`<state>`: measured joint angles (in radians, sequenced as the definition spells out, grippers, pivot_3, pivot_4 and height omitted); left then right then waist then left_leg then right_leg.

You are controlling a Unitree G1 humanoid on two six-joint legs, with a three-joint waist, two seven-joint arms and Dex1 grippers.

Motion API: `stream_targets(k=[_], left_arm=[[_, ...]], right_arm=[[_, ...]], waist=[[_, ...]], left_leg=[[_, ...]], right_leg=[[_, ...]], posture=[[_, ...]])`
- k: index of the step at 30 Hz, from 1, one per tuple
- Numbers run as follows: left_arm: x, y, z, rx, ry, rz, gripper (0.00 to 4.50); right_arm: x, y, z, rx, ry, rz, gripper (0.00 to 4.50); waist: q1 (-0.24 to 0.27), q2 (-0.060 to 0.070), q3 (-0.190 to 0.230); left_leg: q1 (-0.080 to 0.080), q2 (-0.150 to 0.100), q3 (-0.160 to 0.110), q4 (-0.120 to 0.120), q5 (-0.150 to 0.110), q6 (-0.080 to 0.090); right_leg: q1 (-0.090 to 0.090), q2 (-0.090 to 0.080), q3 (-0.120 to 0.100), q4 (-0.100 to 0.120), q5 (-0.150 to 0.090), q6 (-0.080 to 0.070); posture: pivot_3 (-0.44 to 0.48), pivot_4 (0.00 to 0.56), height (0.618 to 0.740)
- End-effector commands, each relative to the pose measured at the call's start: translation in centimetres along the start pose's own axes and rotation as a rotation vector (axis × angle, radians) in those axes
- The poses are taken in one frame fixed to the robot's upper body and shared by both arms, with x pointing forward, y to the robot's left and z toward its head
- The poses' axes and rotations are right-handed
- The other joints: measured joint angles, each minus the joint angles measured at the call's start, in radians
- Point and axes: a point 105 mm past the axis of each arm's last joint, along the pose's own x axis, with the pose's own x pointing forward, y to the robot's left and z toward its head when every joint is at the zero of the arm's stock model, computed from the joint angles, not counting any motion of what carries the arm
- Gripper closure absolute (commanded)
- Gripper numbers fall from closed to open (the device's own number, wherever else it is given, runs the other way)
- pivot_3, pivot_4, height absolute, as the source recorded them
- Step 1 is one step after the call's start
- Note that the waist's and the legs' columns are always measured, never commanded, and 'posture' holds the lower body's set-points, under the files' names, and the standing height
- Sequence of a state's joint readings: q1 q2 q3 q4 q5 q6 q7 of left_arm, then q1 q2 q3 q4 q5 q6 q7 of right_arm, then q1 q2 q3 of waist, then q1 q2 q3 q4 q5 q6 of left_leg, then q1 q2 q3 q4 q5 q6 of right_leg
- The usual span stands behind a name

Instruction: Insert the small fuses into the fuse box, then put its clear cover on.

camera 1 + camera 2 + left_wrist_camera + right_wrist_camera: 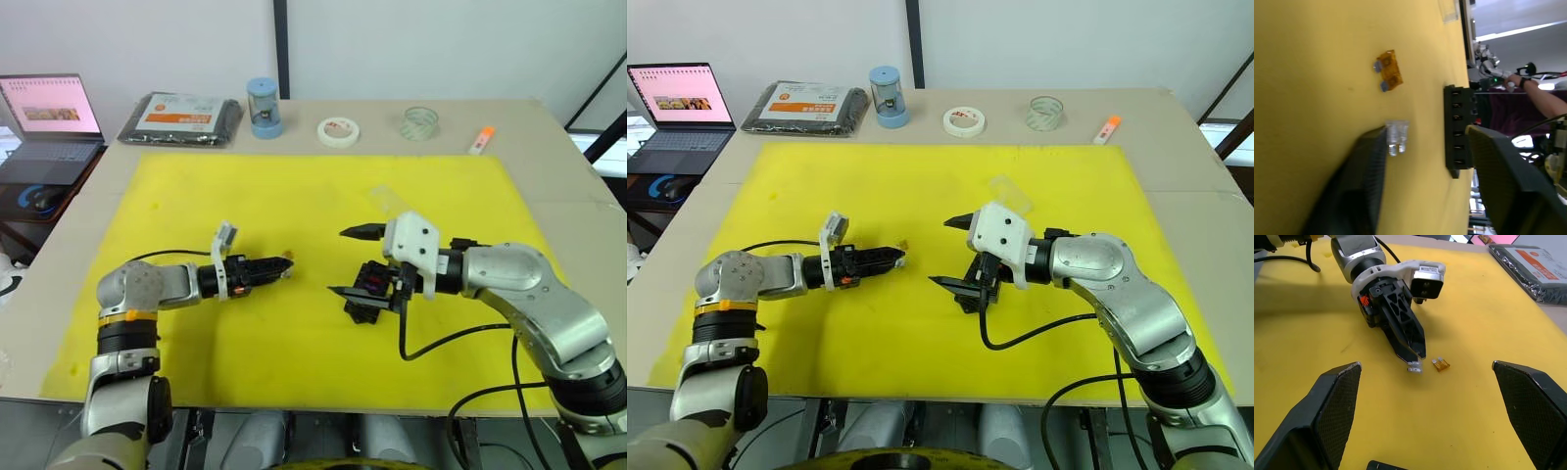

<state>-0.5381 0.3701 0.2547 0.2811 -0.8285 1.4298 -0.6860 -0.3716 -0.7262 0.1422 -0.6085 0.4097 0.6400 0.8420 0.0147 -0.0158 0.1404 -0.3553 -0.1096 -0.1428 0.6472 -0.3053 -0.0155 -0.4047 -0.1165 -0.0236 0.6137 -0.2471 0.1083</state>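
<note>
Left wrist view: left gripper [1413, 363] jaws closing on a clear fuse [1397, 137], w/ an amber fuse [1388, 71] just beside on the yellow mat [294, 196]. Right gripper [351, 261] jaws wide open, fuse box [1456, 131] below them, touching neither.

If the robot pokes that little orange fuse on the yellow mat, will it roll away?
Probably not: the orange fuse lies flat and looks blocky, so it should slide. It seems tiny and light, likely skittering easily on the yellow mat.
</note>
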Motion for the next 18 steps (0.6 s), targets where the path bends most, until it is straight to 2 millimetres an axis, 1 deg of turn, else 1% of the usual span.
stream_targets(k=[1, 4, 5, 10, 12, 17, 18], left_arm=[[0.2, 1.3, -1.0, -0.028, 0.024, 0.044, 3.29], [0.1, 1.5, -1.2, -0.028, 0.025, 0.05, 4.34], [0.1, 1.5, -1.3, -0.027, 0.027, 0.049, 4.49], [0.0, 1.3, -1.2, -0.026, 0.025, 0.045, 4.49], [-0.1, 0.5, -0.8, -0.013, 0.02, 0.011, 4.49], [-0.7, -3.8, 0.6, 0.17, -0.001, -0.146, 4.49], [-1.0, -6.0, 0.9, 0.294, -0.001, -0.22, 4.49]], right_arm=[[-0.6, 0.0, 0.8, -0.041, -0.022, -0.006, 0.0], [-0.6, 0.0, 0.8, -0.04, -0.024, -0.007, 0.0], [-0.6, 0.0, 0.8, -0.04, -0.025, -0.007, 0.0], [-0.7, 0.0, 0.6, -0.035, -0.021, -0.003, 0.0], [-0.9, -0.2, 0.4, -0.022, -0.019, -0.009, 0.0], [-1.5, -0.9, -0.1, 0.087, 0.012, -0.022, 0.0], [-1.7, -0.9, -0.3, 0.158, 0.025, -0.018, 0.0]], waist=[[-0.001, 0.0, 0.0], [-0.002, 0.002, -0.001], [-0.002, 0.003, -0.002], [-0.002, 0.004, -0.003], [-0.002, 0.004, -0.003], [-0.003, 0.003, -0.002], [-0.003, 0.002, -0.002]], left_leg=[[0.0, 0.0, 0.0, 0.0, 0.0, 0.0], [0.0, 0.0, 0.0, 0.0, 0.0, 0.0], [0.0, 0.0, 0.0, 0.0, 0.0, 0.0], [0.001, 0.001, 0.0, 0.0, 0.0, 0.0], [0.001, 0.001, 0.0, 0.0, 0.0, 0.0], [-0.001, 0.001, 0.0, 0.0, 0.0, 0.0], [-0.001, 0.001, 0.0, 0.0, 0.0, 0.0]], right_leg=[[0.0, 0.0, 0.0, 0.0, 0.0, 0.0], [0.0, 0.0, 0.0, 0.0, 0.0, 0.0], [0.0, 0.0, 0.0, 0.0, 0.0, 0.0], [0.0, 0.0, 0.0, 0.0, 0.0, 0.0], [0.0, 0.0, 0.0, 0.0, 0.0, 0.0], [-0.001, 0.001, 0.0, 0.0, 0.0, 0.0], [-0.001, 0.001, 0.0, 0.0, 0.0, 0.0]], posture=[[0.0, 0.15, 0.74], [0.0, 0.15, 0.74], [0.0, 0.15, 0.74], [0.0, 0.15, 0.74], [0.0, 0.15, 0.74], [0.0, 0.15, 0.74], [0.0, 0.15, 0.74]])
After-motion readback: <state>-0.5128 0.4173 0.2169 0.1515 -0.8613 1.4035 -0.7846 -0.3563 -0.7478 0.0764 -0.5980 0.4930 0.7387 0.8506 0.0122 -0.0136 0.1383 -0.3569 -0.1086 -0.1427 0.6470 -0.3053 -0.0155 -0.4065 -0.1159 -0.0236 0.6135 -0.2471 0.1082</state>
